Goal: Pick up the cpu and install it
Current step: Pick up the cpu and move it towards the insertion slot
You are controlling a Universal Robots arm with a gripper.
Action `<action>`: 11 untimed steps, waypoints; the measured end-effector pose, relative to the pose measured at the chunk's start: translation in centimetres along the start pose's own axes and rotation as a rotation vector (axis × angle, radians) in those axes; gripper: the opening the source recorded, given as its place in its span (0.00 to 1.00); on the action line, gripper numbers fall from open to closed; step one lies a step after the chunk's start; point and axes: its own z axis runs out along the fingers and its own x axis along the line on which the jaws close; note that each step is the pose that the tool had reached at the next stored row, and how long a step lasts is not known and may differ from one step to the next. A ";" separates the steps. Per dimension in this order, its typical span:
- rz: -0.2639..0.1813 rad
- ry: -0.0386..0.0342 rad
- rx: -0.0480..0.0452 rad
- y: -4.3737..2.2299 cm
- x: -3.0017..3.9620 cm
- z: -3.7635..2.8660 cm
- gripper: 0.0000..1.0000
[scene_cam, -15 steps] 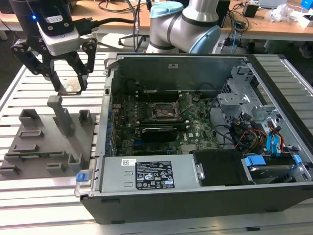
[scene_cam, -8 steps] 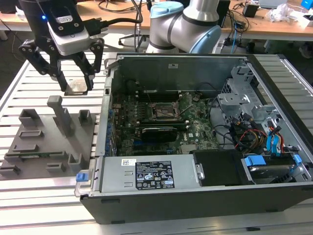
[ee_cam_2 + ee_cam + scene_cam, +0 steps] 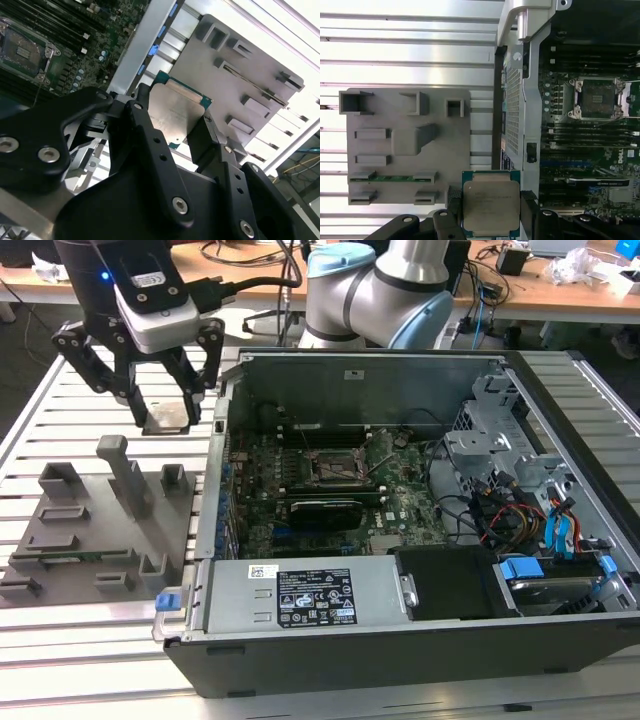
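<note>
In the exterior view, a grey parts holder point(image 3: 100, 520) lies on the slatted table point(image 3: 40, 400), on the exterior view's left of the open computer case point(image 3: 400, 640). The claw point(image 3: 166, 405) hangs just outside that case's wall, closed on the cpu point(image 3: 168, 420). Its fingers hide two of the chip's edges. The first wrist view shows the chip's silver top and green rim, and the socket point(image 3: 597, 97) inside the case, well apart.
</note>
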 end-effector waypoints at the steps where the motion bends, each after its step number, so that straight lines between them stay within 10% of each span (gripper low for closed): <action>1: 0.000 0.0000 0.0002 0.00 -0.12 0.00 0.55; 11: 0.000 0.0000 0.0017 -0.02 -1.67 0.04 0.55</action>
